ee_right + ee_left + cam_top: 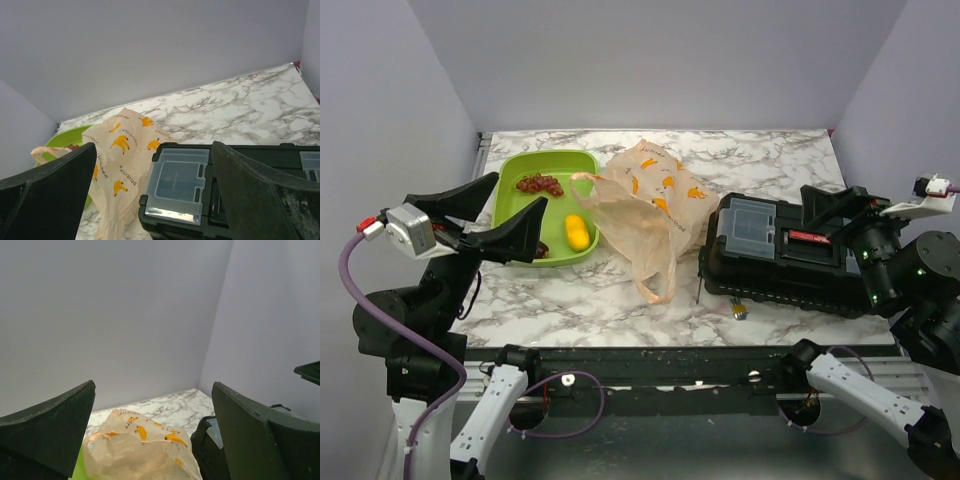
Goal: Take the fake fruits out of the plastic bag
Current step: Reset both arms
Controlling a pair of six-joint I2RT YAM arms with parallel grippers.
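Observation:
The plastic bag is peach-beige with orange fruit prints. It lies crumpled mid-table, its handles trailing toward the near edge. Left of it, a yellow oval fruit and a bunch of dark red grapes lie in a lime-green tray, outside the bag. My left gripper hovers open over the tray's left side with nothing between its fingers. My right gripper hangs open and empty over a black toolbox. The bag shows low in the left wrist view, and the bag shows left in the right wrist view.
The black toolbox with a clear lid panel sits right of the bag, touching it. A small dark red bit lies at the tray's near edge. A small yellow-grey item lies by the toolbox's front. Grey walls enclose the marble table.

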